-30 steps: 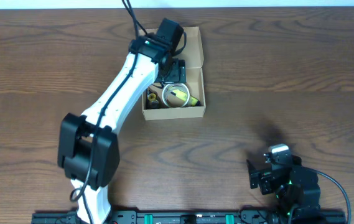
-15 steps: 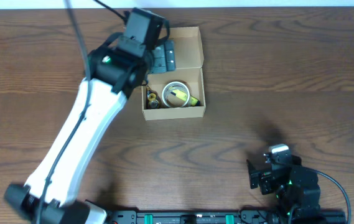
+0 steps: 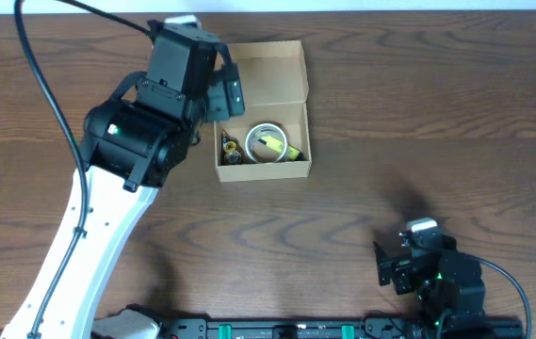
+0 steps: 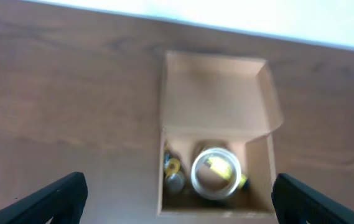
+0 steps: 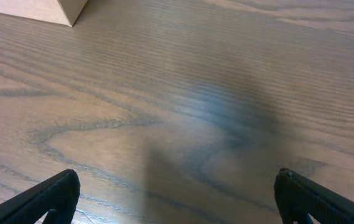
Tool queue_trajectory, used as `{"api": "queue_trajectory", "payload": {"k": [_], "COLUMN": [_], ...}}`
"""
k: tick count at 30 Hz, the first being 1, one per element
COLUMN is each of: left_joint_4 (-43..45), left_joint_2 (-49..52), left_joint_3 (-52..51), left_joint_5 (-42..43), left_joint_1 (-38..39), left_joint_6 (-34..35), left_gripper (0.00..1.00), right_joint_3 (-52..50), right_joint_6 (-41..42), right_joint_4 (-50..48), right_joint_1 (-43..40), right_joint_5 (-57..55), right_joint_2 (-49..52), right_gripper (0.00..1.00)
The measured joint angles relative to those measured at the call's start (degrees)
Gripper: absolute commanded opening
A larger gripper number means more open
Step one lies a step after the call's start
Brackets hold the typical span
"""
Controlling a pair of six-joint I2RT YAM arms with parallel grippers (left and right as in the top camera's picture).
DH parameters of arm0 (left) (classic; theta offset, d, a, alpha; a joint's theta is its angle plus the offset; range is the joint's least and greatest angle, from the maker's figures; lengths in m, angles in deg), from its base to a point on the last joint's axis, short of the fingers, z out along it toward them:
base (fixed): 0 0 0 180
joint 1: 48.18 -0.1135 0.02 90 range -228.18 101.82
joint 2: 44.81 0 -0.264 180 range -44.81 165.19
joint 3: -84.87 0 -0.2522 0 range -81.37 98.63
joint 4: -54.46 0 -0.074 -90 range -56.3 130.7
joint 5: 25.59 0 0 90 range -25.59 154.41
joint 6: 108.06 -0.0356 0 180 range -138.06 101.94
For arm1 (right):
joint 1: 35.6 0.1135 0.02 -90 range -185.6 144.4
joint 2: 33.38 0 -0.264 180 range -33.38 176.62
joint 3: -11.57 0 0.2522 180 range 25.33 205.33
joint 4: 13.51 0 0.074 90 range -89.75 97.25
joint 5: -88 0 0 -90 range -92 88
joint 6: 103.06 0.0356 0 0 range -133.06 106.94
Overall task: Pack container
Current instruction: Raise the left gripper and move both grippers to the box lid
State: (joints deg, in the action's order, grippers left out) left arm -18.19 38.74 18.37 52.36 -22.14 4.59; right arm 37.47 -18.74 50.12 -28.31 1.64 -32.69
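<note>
Container [image 3: 263,172], upper centre, flap open, holds a tape roll [image 3: 266,139]; left gripper [image 4: 180,182] and right gripper [image 5: 177,177] gape wide, empty.

A dark brown wood-grain table [image 3: 418,113] runs to a white strip [image 4: 288,15] along its far edge.

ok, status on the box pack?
Left gripper over box edge, jaws open, empty. Right gripper low over table, open, empty. Box lid open, tape roll inside. Nothing in the way.
</note>
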Motion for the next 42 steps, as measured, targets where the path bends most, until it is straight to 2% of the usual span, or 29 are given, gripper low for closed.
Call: {"api": "queue_trajectory", "payload": {"k": [14,18,23,28,38,42], "left_joint_4": [-1.42,-1.75,-1.40,-1.16,1.64,5.38], "left_joint_2": [0.00,0.00,0.00,0.02,0.26,1.36], "left_joint_3": [0.00,0.00,0.00,0.00,0.00,0.00], "left_joint_5": [-0.02,-0.33,-0.39,0.22,10.54,14.82], "left_joint_1": [0.00,0.00,-0.17,-2.40,-14.51,-18.60], "left_joint_6": [-0.02,-0.02,-0.02,-0.02,0.00,0.26], "left_gripper": [0.95,0.95,0.95,0.95,0.96,0.95], "right_joint_3": [-0.04,-0.13,2.05,12.76,45.20,49.16], "right_joint_6": [0.26,1.62,5.09,6.16,6.32,5.70], "right_joint_4": [-2.84,-10.14,-11.63,-15.91,-18.43,-25.79], "right_joint_1": [0.00,0.00,0.00,0.00,0.00,0.00], "right_joint_5": [-0.44,4.98,11.45,14.14,16.63,15.67], "right_joint_2": [0.00,0.00,2.62,15.37,60.28,70.64], "right_gripper": [0.99,0.99,0.99,0.99,0.99,0.99]}}
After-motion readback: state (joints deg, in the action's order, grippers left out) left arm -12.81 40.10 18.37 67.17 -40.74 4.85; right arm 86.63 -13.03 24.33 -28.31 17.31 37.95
